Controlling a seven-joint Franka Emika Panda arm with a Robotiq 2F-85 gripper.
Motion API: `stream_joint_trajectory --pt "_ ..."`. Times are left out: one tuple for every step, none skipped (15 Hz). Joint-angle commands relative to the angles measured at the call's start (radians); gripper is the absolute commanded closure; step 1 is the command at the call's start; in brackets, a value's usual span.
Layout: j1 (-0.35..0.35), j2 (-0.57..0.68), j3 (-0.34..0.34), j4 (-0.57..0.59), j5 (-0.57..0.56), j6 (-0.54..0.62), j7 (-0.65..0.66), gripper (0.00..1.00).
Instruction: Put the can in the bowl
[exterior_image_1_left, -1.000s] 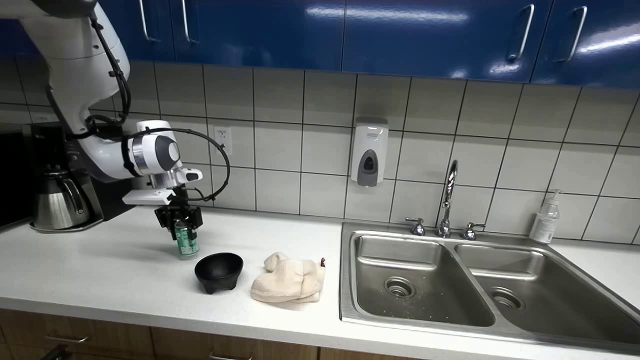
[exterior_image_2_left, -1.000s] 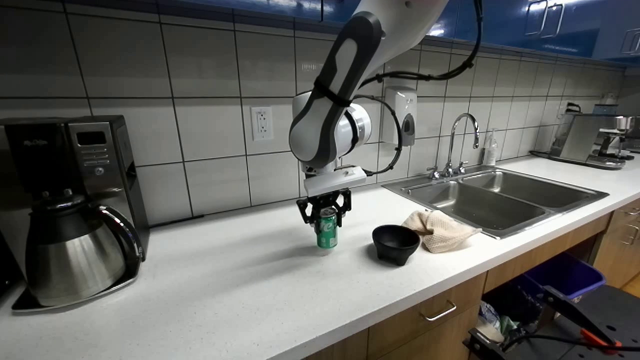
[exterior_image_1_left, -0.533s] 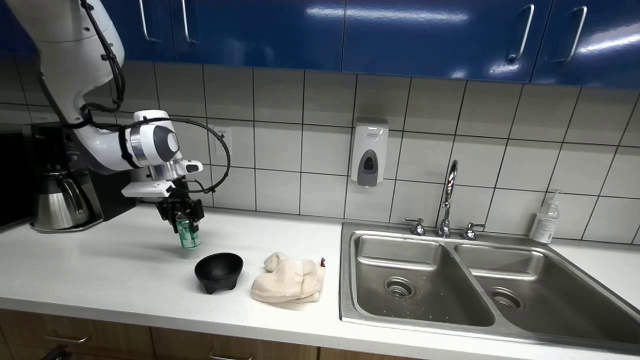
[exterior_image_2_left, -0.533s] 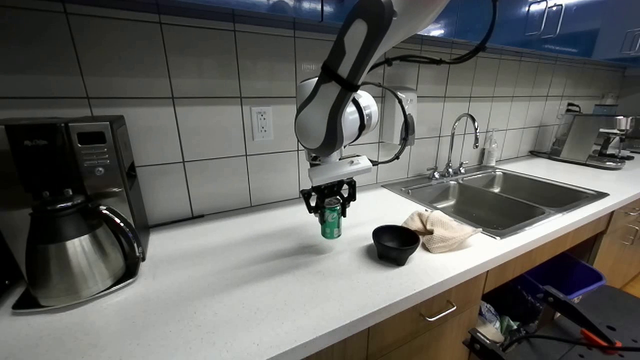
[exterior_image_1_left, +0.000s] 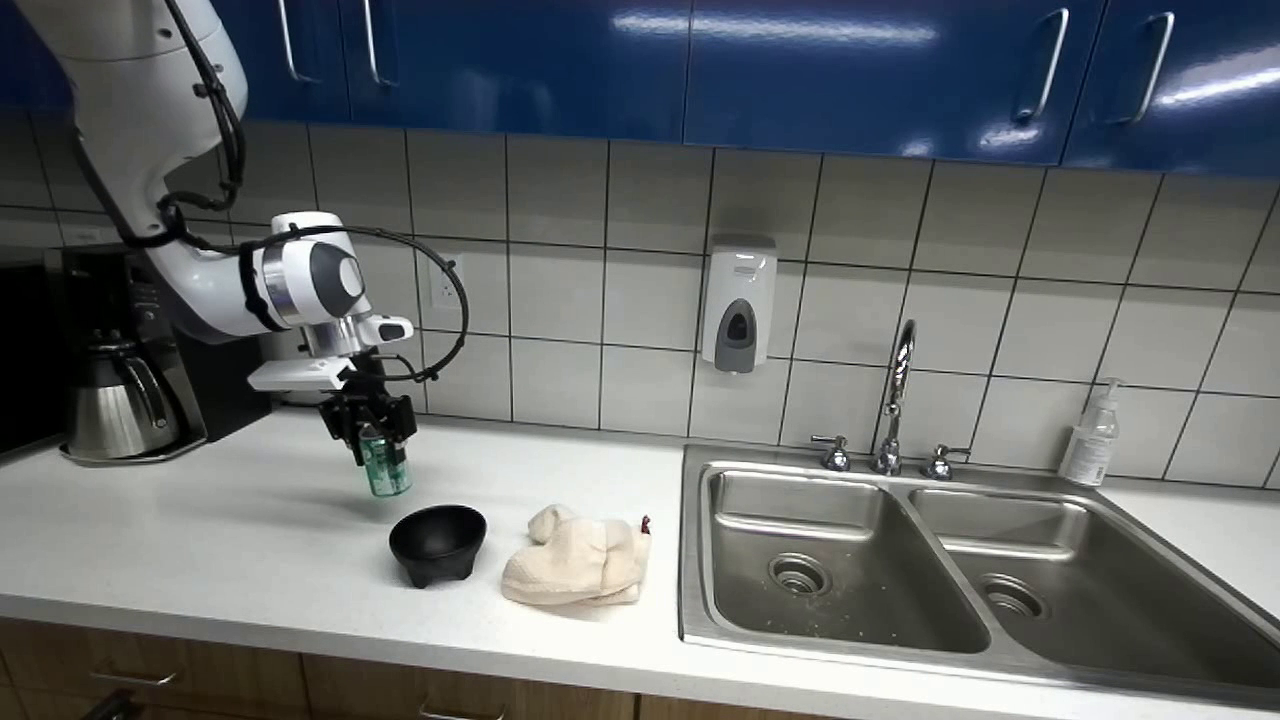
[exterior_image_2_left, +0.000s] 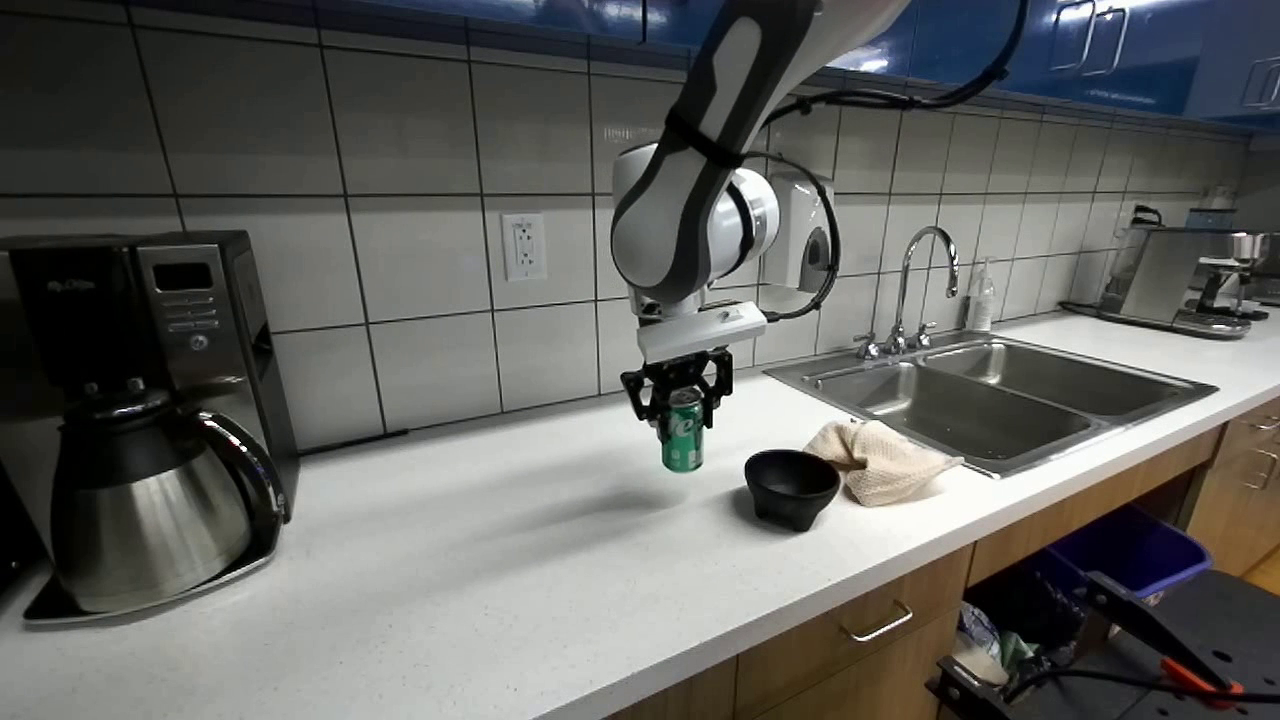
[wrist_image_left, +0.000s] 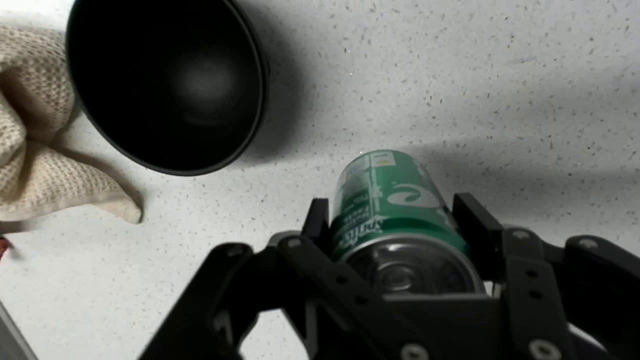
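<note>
The can is green with white lettering and hangs upright above the counter in both exterior views (exterior_image_1_left: 386, 472) (exterior_image_2_left: 684, 442). My gripper (exterior_image_2_left: 686, 418) is shut on the can from both sides near its top. In the wrist view, the fingers (wrist_image_left: 390, 207) flank the can (wrist_image_left: 389, 187), and its silver top faces the camera. The black bowl (exterior_image_1_left: 438, 545) stands on short feet on the counter, in front of and to one side of the can. The bowl also shows in an exterior view (exterior_image_2_left: 791, 490) and at upper left in the wrist view (wrist_image_left: 165, 90). Its visible inside is bare.
A beige cloth (exterior_image_1_left: 580, 562) lies beside the bowl, close to it in the wrist view (wrist_image_left: 65, 182). A double steel sink (exterior_image_1_left: 697, 560) lies beyond the cloth. A coffee maker (exterior_image_2_left: 200, 290) with a steel carafe (exterior_image_2_left: 150, 510) stands at the opposite end. The tiled wall is behind.
My gripper has raised the can from at or near the counter to a clear height above it. It has also shifted toward the bowl. The bowl and cloth have not moved.
</note>
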Motion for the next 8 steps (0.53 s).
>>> stream_joint_trajectory --pt "-0.001 -0.070 -0.013 -0.062 -0.049 0.012 0.034 0.60" --pt "0.000 -0.077 -0.017 -0.069 -0.057 0.013 0.036 0.60" --pt "0.000 -0.083 -0.020 -0.074 -0.065 0.014 0.038 0.60" --pt "-0.002 -0.090 -0.020 -0.080 -0.072 0.015 0.037 0.60" --pt "-0.002 -0.096 -0.021 -0.083 -0.079 0.015 0.039 0.60" --pt "-0.004 -0.103 -0.021 -0.088 -0.085 0.017 0.038 0.60" --pt "-0.006 -0.111 -0.020 -0.095 -0.088 0.022 0.037 0.60" --pt "-0.008 -0.118 -0.020 -0.102 -0.093 0.026 0.038 0.60"
